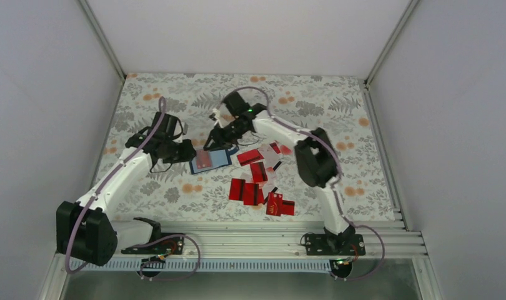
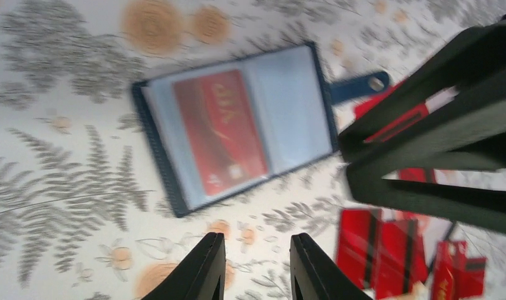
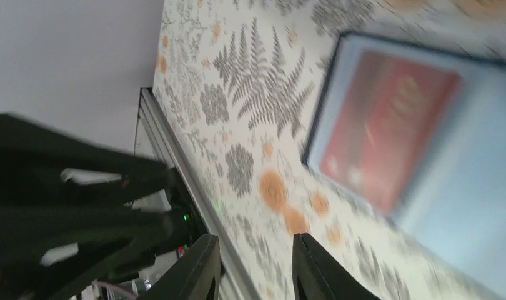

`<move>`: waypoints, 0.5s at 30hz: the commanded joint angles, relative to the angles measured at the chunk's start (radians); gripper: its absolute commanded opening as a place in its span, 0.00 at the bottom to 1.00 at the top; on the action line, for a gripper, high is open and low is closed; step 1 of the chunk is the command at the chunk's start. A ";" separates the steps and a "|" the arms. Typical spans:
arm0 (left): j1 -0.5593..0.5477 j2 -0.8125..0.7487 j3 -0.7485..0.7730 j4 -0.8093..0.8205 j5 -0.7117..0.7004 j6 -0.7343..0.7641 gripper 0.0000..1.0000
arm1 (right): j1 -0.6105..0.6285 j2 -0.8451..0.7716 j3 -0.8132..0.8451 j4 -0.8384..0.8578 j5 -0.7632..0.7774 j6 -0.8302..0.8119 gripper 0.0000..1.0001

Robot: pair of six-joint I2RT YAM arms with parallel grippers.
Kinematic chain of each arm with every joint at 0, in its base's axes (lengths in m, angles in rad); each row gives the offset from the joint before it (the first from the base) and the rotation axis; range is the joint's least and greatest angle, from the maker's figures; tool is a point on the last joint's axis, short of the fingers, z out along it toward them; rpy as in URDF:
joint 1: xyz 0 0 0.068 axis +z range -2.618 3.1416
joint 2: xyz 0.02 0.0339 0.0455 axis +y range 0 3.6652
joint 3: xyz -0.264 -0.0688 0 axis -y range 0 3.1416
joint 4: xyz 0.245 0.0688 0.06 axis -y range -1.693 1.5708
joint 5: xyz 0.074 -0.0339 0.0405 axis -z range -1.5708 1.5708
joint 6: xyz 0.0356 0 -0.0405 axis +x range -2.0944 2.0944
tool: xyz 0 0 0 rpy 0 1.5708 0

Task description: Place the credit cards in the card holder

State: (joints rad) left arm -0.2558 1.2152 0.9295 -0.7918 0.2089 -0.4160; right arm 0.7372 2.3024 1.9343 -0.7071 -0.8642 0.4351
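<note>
From high above the near edge, the top view looks down over the whole floral-patterned table (image 1: pixel 194 94). Both wrist views sit close and blurred, sharing the open navy-blue card holder (image 2: pixel 288 106).

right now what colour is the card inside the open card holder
Red; the thin flat card shows best in the left wrist view.

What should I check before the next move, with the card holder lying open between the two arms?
1. Card holder open and flat: ok.
2. Red card fully inside its sleeve: cannot tell, the pictures are blurred.
3. Left gripper empty, fingers apart: ok.
4. Right gripper empty, fingers apart: ok.
5. Loose cards lying singly for an easy pick: not ok, several overlap.
</note>
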 commanded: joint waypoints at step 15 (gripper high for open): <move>-0.567 0.263 0.051 0.306 0.141 -0.004 0.34 | -0.241 -0.953 -1.083 0.032 0.229 0.102 0.60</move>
State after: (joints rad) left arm -0.7296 1.3682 0.9066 -0.5793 0.3412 -0.4088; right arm 0.5407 1.4960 0.9749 -0.6407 -0.6846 0.4816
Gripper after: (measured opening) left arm 0.340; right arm 0.558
